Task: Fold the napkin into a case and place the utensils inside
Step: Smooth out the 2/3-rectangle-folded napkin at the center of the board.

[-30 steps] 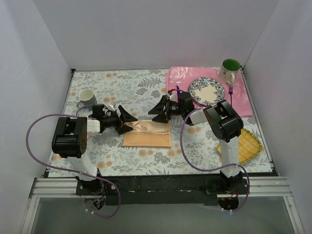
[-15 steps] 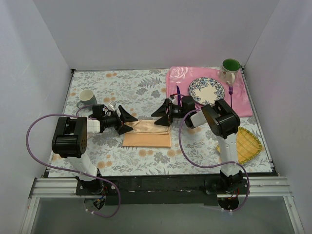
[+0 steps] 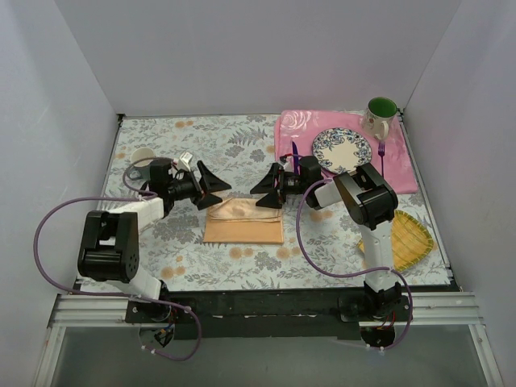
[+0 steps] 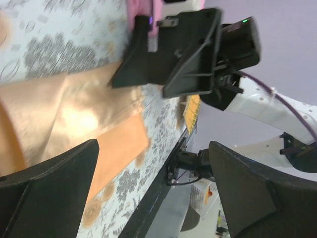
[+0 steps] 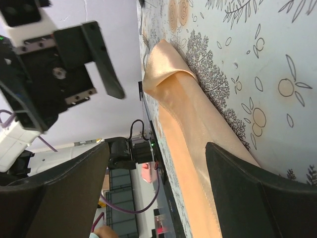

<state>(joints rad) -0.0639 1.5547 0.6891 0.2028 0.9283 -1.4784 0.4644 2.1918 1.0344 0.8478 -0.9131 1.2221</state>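
Starting from the right pincer (image 3: pixel 256 196), we find its jaws spread wide with nothing between them. It hovers left of the plate (image 3: pixel 342 149) and nearer the arm bases, over the napkin end that faces the plate. The left pincer (image 3: pixel 219 187) is just as wide open and just as empty, over the napkin end turned away from the plate.

The napkin (image 3: pixel 242 227) lies on the surface (image 3: pixel 201 137) well to the left of the plate, already folded into a band. A loose, puffed upper layer (image 5: pixel 168 74) runs along its farther long edge.

We judge the step in hand to be the next fold of that band into the case. To do it well, we lower both pincers together and pinch only the loose top layer at its two ends. We keep the cloth lightly taut between them and carry both ends at the same pace so the crease runs straight. We also keep the mouth open toward the plate.

The knife (image 3: pixel 294 153), just left of the plate, and the fork (image 3: pixel 381 149), just right of it, wait on the pink placemat (image 3: pixel 300 127).
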